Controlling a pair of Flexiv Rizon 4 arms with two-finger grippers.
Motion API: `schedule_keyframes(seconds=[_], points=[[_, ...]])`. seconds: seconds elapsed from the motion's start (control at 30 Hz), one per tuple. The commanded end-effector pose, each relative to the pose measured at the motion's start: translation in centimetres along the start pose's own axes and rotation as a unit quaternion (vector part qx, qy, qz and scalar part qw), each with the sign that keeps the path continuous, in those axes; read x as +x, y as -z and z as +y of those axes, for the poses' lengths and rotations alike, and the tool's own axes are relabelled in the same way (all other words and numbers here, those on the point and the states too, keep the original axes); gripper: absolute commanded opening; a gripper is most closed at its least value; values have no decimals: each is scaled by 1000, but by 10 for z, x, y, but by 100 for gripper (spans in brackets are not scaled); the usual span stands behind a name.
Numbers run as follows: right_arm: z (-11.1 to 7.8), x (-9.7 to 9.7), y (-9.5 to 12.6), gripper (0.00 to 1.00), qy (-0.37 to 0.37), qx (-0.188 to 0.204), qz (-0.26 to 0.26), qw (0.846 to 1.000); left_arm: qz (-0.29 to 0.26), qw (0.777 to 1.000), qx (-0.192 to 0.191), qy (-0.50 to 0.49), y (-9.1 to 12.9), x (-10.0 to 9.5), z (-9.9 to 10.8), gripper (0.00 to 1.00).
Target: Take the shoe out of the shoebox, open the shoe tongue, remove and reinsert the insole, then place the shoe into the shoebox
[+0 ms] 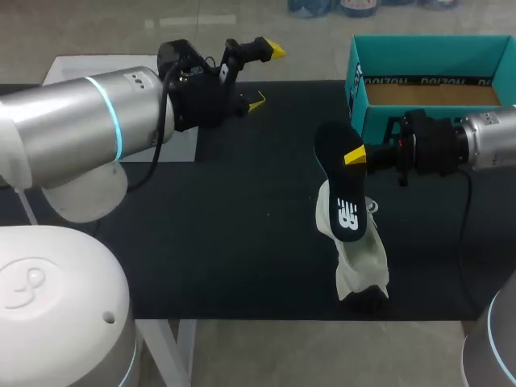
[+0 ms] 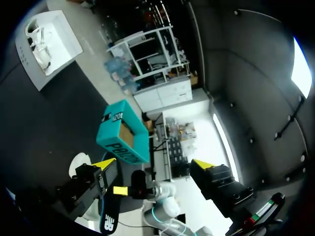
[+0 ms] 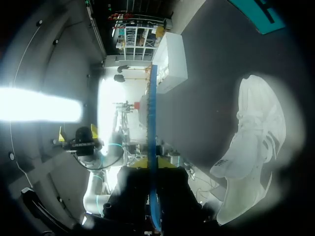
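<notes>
Insole looks out: right gripper (image 1: 355,156) pinches flat black foam insole (image 1: 342,192) over white fabric sneaker (image 1: 361,262), left gripper (image 1: 266,76) spread, empty; next, I judge, feeding it back inside.

Insole (image 1: 343,189) above shoe (image 1: 363,262), shoebox (image 1: 435,52) behind

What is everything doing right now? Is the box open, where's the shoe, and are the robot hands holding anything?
Shoebox: open, no shoe inside.
Shoe: out of the box, lying on the black table.
Insole: out of the shoe, held up over it.
Right gripper: shut on the insole.
Left gripper: open, holding nothing, away from the shoe.
</notes>
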State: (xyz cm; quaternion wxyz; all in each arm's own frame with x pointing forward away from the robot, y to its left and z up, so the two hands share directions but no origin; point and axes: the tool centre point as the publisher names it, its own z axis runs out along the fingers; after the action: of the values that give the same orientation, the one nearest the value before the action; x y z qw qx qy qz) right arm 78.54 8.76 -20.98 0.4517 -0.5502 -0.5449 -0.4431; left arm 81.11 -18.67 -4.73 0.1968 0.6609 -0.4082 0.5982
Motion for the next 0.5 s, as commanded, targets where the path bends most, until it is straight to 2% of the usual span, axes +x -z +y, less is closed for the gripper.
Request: schedule_keyframes(seconds=[0.03, 0.1, 0.17, 0.23, 0.27, 0.33, 0.37, 0.4, 0.43, 0.5], points=[[0, 0, -1, 0, 0, -1, -1, 1000, -17, 988, -144, -54, -21, 8, -14, 100], [0, 0, -1, 0, 0, -1, -1, 1000, -16, 973, -207, -102, -30, 17, -15, 100], [0, 0, -1, 0, 0, -1, -1, 1000, -33, 959, -245, -140, -38, 21, -16, 100], [0, 0, -1, 0, 0, -1, -1, 1000, -44, 937, -317, -139, -45, 22, -16, 100], [0, 0, -1, 0, 0, -1, -1, 1000, -72, 937, -307, -151, -51, 21, -18, 100], [0, 0, -1, 0, 0, -1, -1, 1000, -83, 922, -353, -136, -58, 20, -21, 100], [0, 0, -1, 0, 0, -1, -1, 1000, -93, 923, -343, -149, -62, 20, -23, 100], [0, 0, -1, 0, 0, -1, -1, 1000, -107, 920, -346, -147, -66, 20, -24, 100], [0, 0, -1, 0, 0, -1, -1, 1000, -110, 913, -369, -134, -67, 20, -25, 100], [0, 0, -1, 0, 0, -1, -1, 1000, -118, 909, -365, -163, -70, 22, -25, 100]])
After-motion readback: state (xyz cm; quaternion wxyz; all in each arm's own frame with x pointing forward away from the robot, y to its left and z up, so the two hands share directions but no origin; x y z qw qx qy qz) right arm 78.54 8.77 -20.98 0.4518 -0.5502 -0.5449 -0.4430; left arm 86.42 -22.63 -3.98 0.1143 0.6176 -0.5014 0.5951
